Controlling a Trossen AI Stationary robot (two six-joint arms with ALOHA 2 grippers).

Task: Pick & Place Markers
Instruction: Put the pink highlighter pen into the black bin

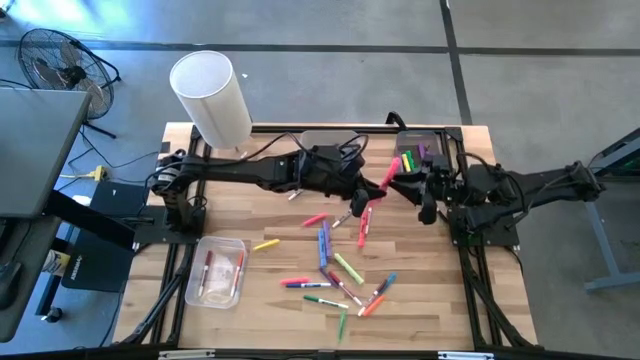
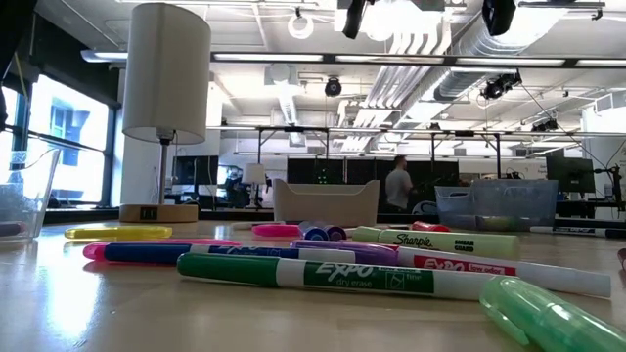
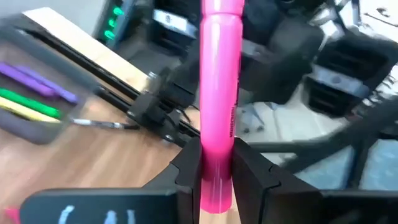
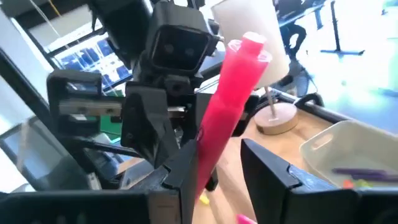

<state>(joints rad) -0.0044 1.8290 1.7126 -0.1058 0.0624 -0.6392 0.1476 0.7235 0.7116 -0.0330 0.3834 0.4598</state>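
At the table's front left a clear bin holds only a few markers, so the sorting looks barely begun. A lamp stands at the back left. To the right of the bin, more than a dozen markers lie loose mid-table, waiting. Above them the left gripper has its jaws pinching a pink marker, lifted off the table. Just right of it the right gripper meets the same marker, its jaws spread to either side of the barrel, not clamped. Behind them a dark tray holds green and purple markers.
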